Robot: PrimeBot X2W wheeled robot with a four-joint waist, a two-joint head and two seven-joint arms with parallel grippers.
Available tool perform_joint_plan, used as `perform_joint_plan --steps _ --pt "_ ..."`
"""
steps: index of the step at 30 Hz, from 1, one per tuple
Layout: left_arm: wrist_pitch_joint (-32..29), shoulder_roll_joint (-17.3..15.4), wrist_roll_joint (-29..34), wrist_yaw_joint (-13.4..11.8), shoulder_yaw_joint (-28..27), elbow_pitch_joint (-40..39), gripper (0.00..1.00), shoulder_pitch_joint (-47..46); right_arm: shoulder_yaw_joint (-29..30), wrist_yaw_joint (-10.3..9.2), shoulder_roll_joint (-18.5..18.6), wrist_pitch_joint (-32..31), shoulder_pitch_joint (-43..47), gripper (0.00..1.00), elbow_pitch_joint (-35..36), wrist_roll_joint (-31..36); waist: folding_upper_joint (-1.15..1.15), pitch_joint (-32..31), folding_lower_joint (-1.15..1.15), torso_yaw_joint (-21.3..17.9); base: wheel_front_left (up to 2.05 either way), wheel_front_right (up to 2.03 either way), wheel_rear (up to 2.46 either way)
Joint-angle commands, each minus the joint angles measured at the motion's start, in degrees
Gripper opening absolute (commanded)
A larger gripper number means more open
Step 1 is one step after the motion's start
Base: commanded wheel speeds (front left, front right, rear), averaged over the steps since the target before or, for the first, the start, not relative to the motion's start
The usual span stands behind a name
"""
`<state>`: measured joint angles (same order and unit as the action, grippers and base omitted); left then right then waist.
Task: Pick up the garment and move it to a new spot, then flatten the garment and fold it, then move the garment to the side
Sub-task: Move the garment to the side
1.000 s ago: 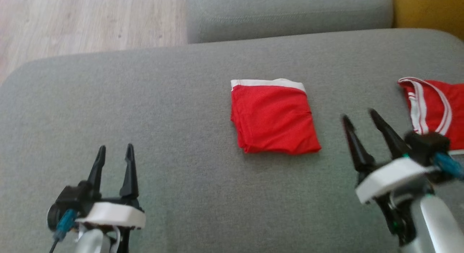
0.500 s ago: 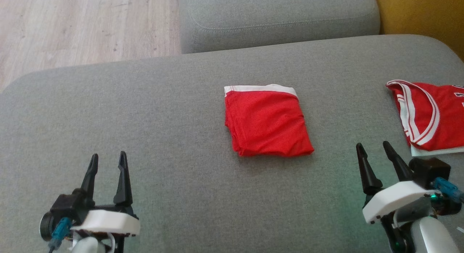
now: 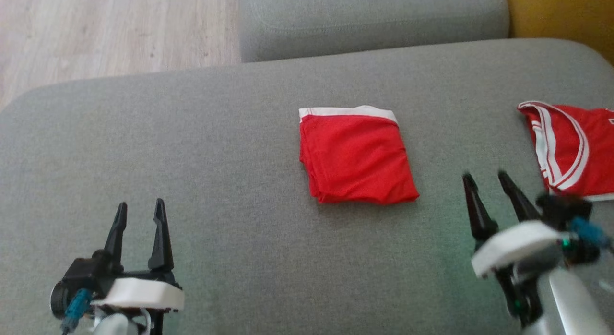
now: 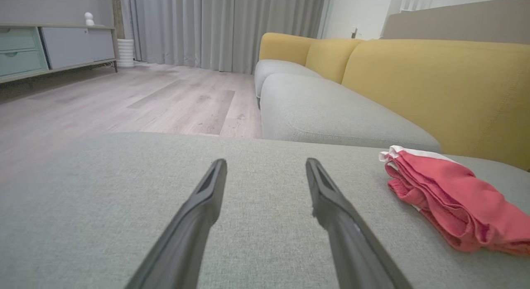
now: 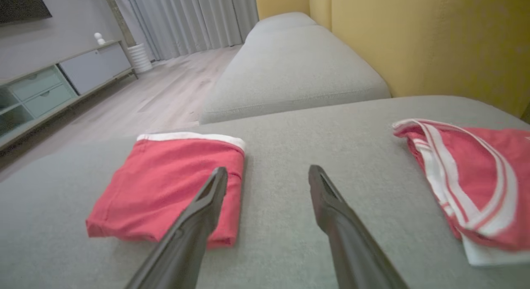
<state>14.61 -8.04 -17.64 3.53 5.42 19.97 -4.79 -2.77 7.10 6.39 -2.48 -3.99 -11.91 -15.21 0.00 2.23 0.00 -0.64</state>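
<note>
garment [image 3: 357, 155] folded, ahead-left of right hand [image 3: 484, 175], not touching

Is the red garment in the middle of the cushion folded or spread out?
Folded: the red garment lies as a compact square, with stacked layers showing along its edge in the left wrist view.

A grey woven-fabric sofa seat [image 3: 192, 133] with mustard-yellow back cushions [image 4: 434, 86] stands on a pale wood-plank floor [image 4: 124, 98], with long grey pleated curtains [image 4: 223, 28] at the far wall and a low sideboard with mint-green drawers [image 4: 25, 49] beside them
</note>
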Motion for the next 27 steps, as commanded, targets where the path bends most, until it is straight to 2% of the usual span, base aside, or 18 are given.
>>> perform_joint_plan --steps 1,3,6,11,18,22,23,24,27 --pt "0.07 -0.81 -0.55 -0.11 -1.72 -2.34 1.0 -2.55 -2.1 0.39 0.36 -0.99 -6.3 1.0 2.48 -0.76 0.0 1.24 0.0 0.43 0.0 0.0 0.0" --pt "-0.02 -0.71 -0.42 -0.12 -1.33 -2.9 1.0 -3.43 -2.96 0.39 0.01 -3.28 -10.25 1.0 1.77 -1.94 0.0 2.57 0.0 0.96 0.0 0.0 0.0" --pt "-0.04 -0.7 -0.17 0.2 -0.57 -3.02 1.0 -5.57 -4.56 0.39 -0.36 -10.13 -15.93 1.0 -2.46 -3.08 0.0 4.71 0.0 2.38 0.0 0.0 0.0" --pt "0.1 0.09 0.43 0.95 1.36 -3.06 1.0 -9.37 -2.28 0.39 -1.59 -19.97 -22.99 1.0 -11.68 -1.78 0.0 8.26 0.0 5.81 0.0 0.0 0.0" --pt "0.28 0.62 0.95 1.52 2.45 -3.14 1.0 -11.64 1.16 0.39 -3.11 -24.4 -27.31 1.0 -21.16 -1.59 0.0 11.25 0.0 8.38 0.0 0.0 0.0" --pt "0.34 0.77 1.02 1.6 2.29 -2.45 1.0 -11.91 -0.53 0.39 -3.42 -27.53 -27.89 1.0 -25.27 -4.54 0.0 11.4 0.0 8.53 0.0 0.0 0.0" --pt "0.35 0.75 1.03 1.58 2.14 -2.29 1.0 -11.85 -1.48 0.39 -3.44 -28.11 -28.03 0.47 -25.48 -5.11 0.0 11.32 0.0 8.3 0.0 0.0 0.0" --pt "0.36 0.74 1.03 1.52 1.94 -2.23 1.0 -11.72 -2.45 0.39 -3.45 -28.1 -28.28 0.0 -25.16 -5.69 0.0 11.21 0.0 7.91 0.0 0.0 0.0" --pt "0.37 0.65 0.99 1.47 1.34 -2.39 1.0 -11.28 -6.26 0.39 -2.44 -28.09 -29.3 0.0 -22.73 -6.33 0.0 10.89 0.0 5.91 0.0 0.0 0.0"
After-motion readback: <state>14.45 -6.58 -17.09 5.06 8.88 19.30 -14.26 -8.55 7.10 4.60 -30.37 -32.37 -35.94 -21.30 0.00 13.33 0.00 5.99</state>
